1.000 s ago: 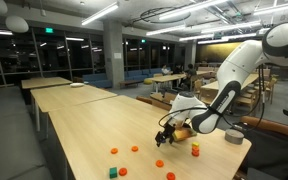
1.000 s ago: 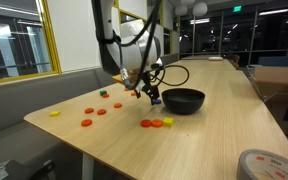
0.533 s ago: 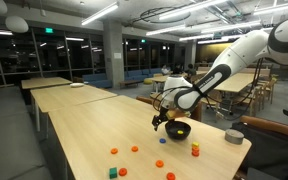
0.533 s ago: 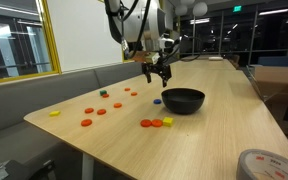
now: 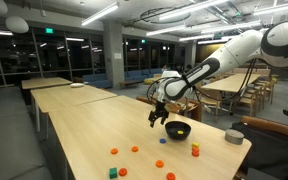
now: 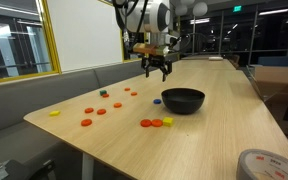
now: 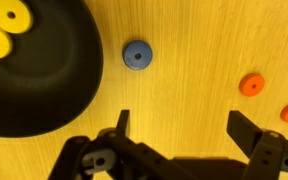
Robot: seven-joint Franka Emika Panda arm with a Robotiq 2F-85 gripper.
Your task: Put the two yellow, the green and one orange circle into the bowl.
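1. Since a second ago we see the gripper (image 6: 158, 74) lifted higher and away from the bowl (image 6: 182, 101) (it had hung low beside the rim).
2. Its fingers (image 7: 122, 125) stand wide apart, holding nothing and touching nothing.
3. From the wrist view, the bowl lies at ten o'clock from the fingers, with the two yellow discs (image 7: 9, 16) inside it.
4. We see a blue disc (image 7: 137, 55) at eleven o'clock, just beside the bowl, and an orange disc (image 7: 251, 85) at two o'clock.
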